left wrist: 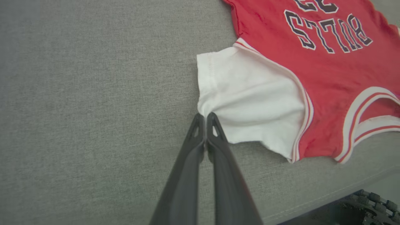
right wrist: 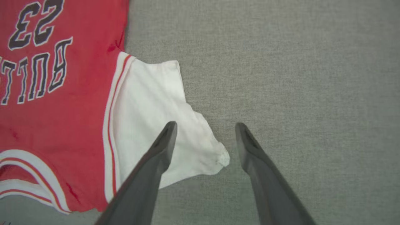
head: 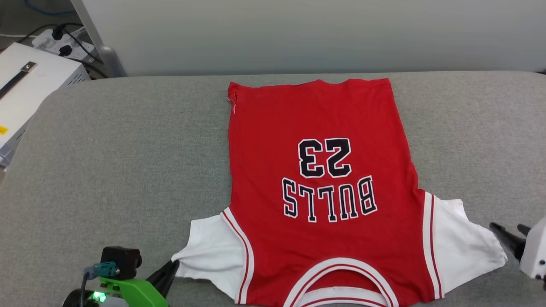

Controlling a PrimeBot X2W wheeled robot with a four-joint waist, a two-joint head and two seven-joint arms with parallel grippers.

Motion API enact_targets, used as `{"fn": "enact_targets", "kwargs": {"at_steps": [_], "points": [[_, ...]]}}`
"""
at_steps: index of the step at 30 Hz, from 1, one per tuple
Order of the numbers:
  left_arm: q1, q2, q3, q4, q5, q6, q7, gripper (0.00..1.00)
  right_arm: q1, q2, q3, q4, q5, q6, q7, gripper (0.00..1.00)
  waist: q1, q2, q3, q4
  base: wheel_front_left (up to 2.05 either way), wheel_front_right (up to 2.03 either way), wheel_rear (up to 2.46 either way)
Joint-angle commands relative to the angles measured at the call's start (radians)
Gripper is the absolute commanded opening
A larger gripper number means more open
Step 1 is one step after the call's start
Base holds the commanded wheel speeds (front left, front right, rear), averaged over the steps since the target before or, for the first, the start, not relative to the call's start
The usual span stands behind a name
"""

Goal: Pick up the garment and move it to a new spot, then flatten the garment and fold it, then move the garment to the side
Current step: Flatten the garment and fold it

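head view: a red jersey t-shirt (head: 315,123) with white short sleeves lies spread flat, front up, on a grey woven fabric cushion (head: 128,149).
its striped collar is at the near edge and its hem at the far side, so the navy "bulls 23" print reads upside down. the left gripper (left wrist: 204,116), at the near left, has its two dark fingers pressed together on the pointed corner of the left white sleeve (left wrist: 250,97), which looks pinched between the tips. the right gripper (right wrist: 204,129), at the near right, is spread wide and holds nothing. one of its fingers is over the right white sleeve (right wrist: 150,103), the other over bare cushion, with the sleeve's tip between them.
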Motion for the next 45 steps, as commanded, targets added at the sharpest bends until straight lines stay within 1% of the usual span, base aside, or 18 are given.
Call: {"fn": "enact_targets", "kwargs": {"at_steps": [1, 3, 7, 10, 13, 16, 21, 27, 31, 37, 43, 44, 45], "points": [[-0.011, 0.006, -0.001, -0.031, 0.001, 0.011, 0.012, 0.00, -0.030, 0.012, -0.021, -0.042, -0.003, -0.001, 0.021, 1.00, 0.0001, 0.0119, 0.048, 0.029, 0.00, 0.00, 0.00], [-0.018, 0.013, -0.001, -0.093, 0.005, 0.027, 0.032, 0.00, -0.071, 0.035, -0.052, -0.110, 0.004, -0.001, 0.068, 1.00, 0.0001, 0.0119, 0.086, 0.046, 0.00, 0.00, 0.00], [-0.021, 0.027, -0.007, -0.208, -0.001, 0.049, 0.084, 0.00, -0.166, 0.043, -0.078, -0.210, -0.038, -0.001, 0.163, 1.00, 0.0001, 0.0119, 0.168, 0.092, 0.00, 0.00, 0.00], [-0.034, 0.040, -0.021, -0.275, 0.015, 0.057, 0.118, 0.00, -0.252, 0.047, -0.091, -0.248, -0.075, -0.001, 0.234, 1.00, 0.0001, 0.0119, 0.234, 0.134, 0.00, 0.00, 0.00], [-0.057, 0.038, -0.037, -0.334, 0.029, 0.057, 0.142, 0.00, -0.364, 0.063, -0.105, -0.248, -0.094, -0.001, 0.313, 1.00, 0.0001, 0.0119, 0.305, 0.181, 0.00, 0.00, 0.00], [-0.080, 0.032, -0.050, -0.367, 0.038, 0.051, 0.157, 0.00, -0.479, 0.089, -0.144, -0.206, -0.096, -0.001, 0.389, 1.00, 0.0001, 0.0119, 0.367, 0.225, 0.00, 0.00, 0.00], [-0.112, 0.027, -0.068, -0.397, 0.065, 0.042, 0.165, 0.00, -0.663, 0.038, -0.128, -0.134, -0.214, -0.001, 0.481, 1.00, 0.0001, 0.0119, 0.464, 0.288, 0.00, 0.00, 0.00], [-0.147, 0.020, -0.091, -0.415, 0.076, 0.011, 0.171, 0.00, -0.830, 0.016, -0.154, 0.000, -0.326, -0.001, 0.552, 1.00, 0.0001, 0.0119, 0.539, 0.354, 0.00, 0.00, 0.00], [-0.164, 0.007, -0.091, -0.412, 0.080, 0.006, 0.159, 0.00, -0.905, 0.015, -0.180, 0.076, -0.393, -0.001, 0.581, 1.00, 0.0001, 0.0119, 0.573, 0.386, 0.00, 0.00, 0.00], [-0.178, -0.014, -0.096, -0.406, 0.076, -0.007, 0.140, 0.00, -0.983, 0.008, -0.222, 0.143, -0.480, -0.001, 0.600, 1.00, 0.0001, 0.0119, 0.613, 0.424, 0.00, 0.00, 0.00], [-0.191, -0.029, -0.096, -0.389, 0.075, -0.012, 0.124, 0.00, -0.990, 0.011, -0.238, 0.194, -0.536, -0.001, 0.613, 1.00, 0.0001, 0.0119, 0.624, 0.440, 0.00, 0.00, 0.00], [-0.192, -0.030, -0.097, -0.386, 0.075, -0.012, 0.122, 0.00, -0.986, 0.014, -0.238, 0.197, -0.536, -0.001, 0.612, 0.91, 0.0001, 0.0119, 0.625, 0.441, 0.00, 0.00, 0.00], [-0.193, -0.031, -0.097, -0.384, 0.076, -0.012, 0.121, 0.00, -0.981, 0.015, -0.241, 0.201, -0.538, -0.001, 0.613, 0.33, 0.0001, 0.0119, 0.625, 0.441, 0.00, 0.00, 0.00]]}}
